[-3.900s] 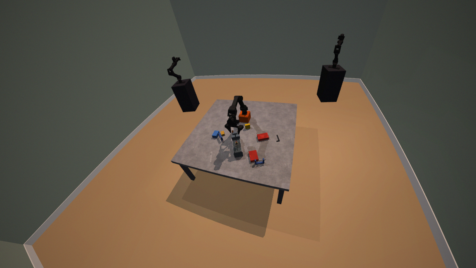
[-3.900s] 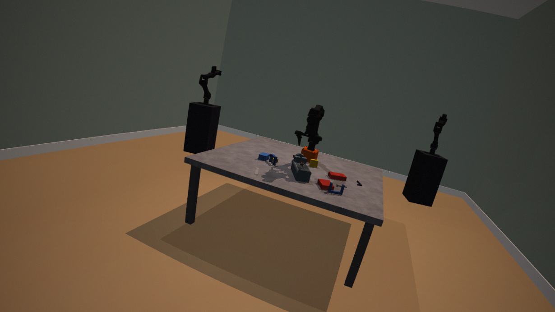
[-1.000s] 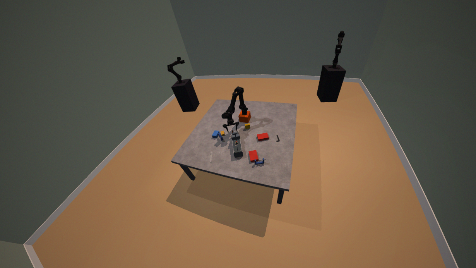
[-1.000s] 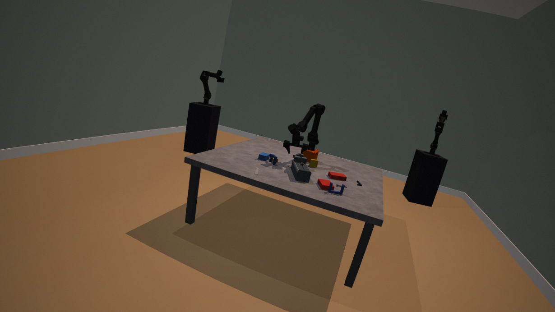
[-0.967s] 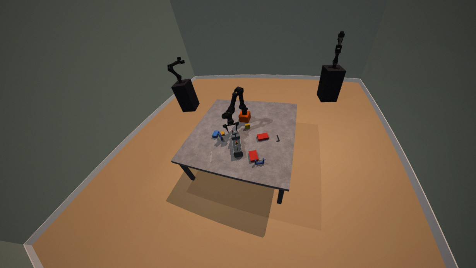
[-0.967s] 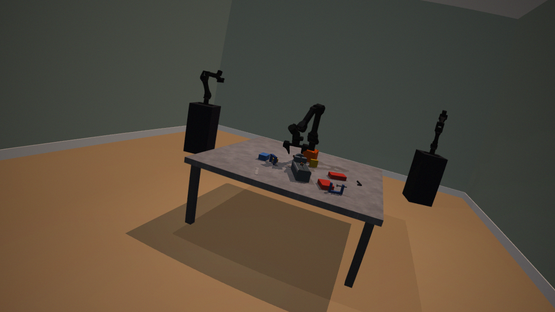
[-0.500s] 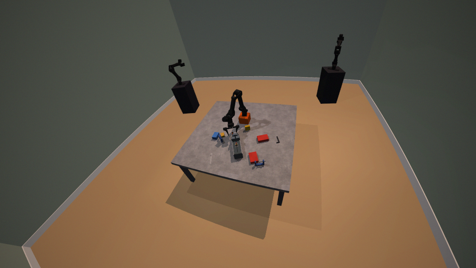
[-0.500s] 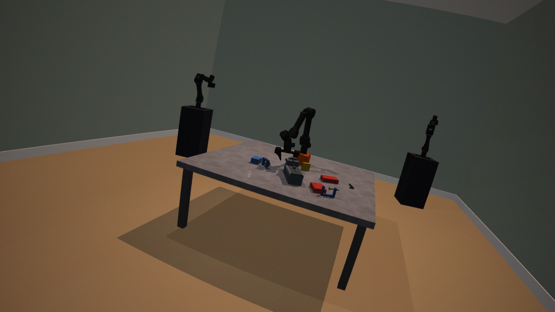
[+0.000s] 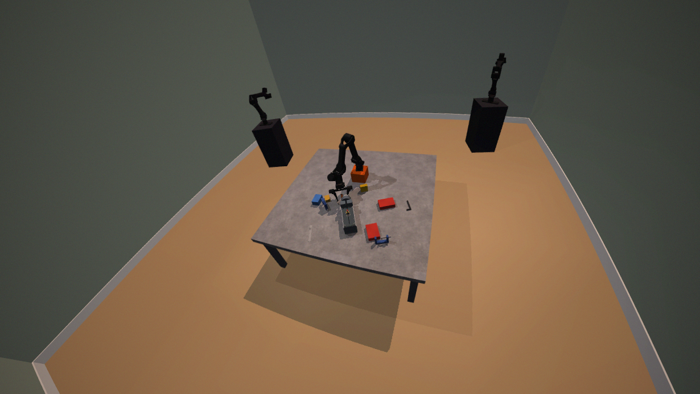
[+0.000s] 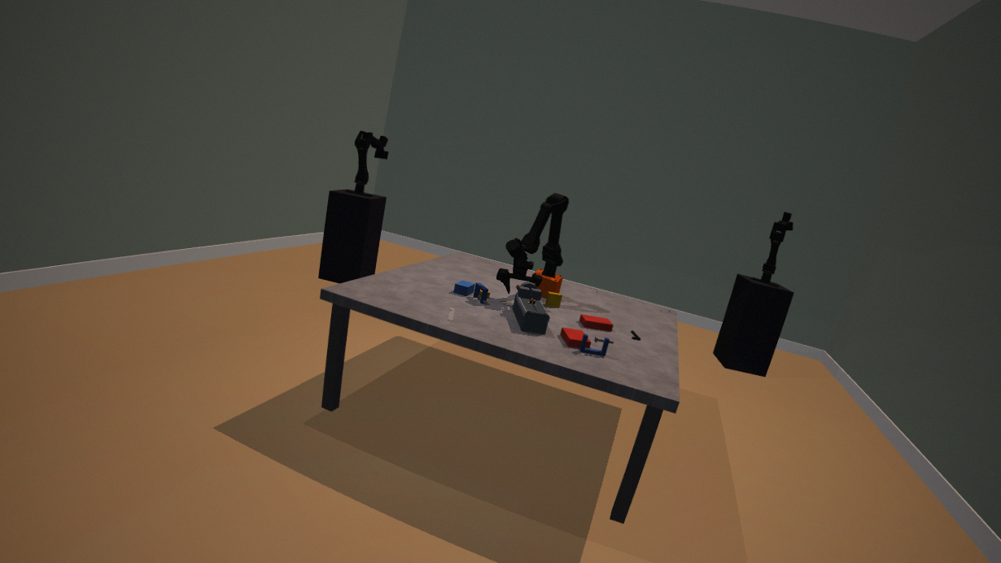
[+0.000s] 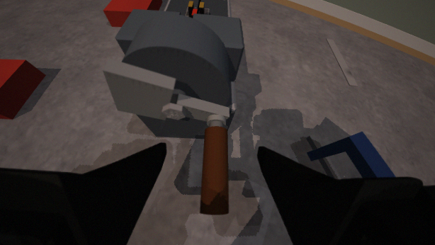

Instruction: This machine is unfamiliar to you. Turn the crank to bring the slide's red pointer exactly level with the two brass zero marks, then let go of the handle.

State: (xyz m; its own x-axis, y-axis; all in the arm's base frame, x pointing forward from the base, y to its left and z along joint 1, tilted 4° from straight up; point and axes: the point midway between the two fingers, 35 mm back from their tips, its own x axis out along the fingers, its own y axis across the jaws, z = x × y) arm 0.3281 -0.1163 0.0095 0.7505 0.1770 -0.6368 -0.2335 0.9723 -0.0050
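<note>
The grey machine (image 9: 349, 228) (image 10: 531, 322) (image 11: 177, 33) stands mid-table, its crank end toward my arm. The crank's brown handle (image 11: 215, 170) points toward me in the wrist view. My gripper (image 9: 342, 197) (image 11: 212, 149) is open, with one finger on either side of the handle and a gap on both sides. The red pointer (image 11: 194, 13) shows at the top edge of the wrist view, slightly on the crank side of the brass zero marks (image 11: 190, 7) (image 11: 201, 6). The rest of the slide is cut off there, and the pointer's exact offset cannot be told.
A blue clamp (image 9: 325, 204) (image 10: 480, 292) (image 11: 368, 156) lies close beside the handle end, near a blue block (image 9: 317, 199) (image 10: 463, 287). Two red blocks (image 9: 386, 203) (image 9: 372, 231) lie on the machine's other side. A yellow block (image 9: 363, 187) (image 10: 553, 299) is near the orange arm base (image 9: 359, 175).
</note>
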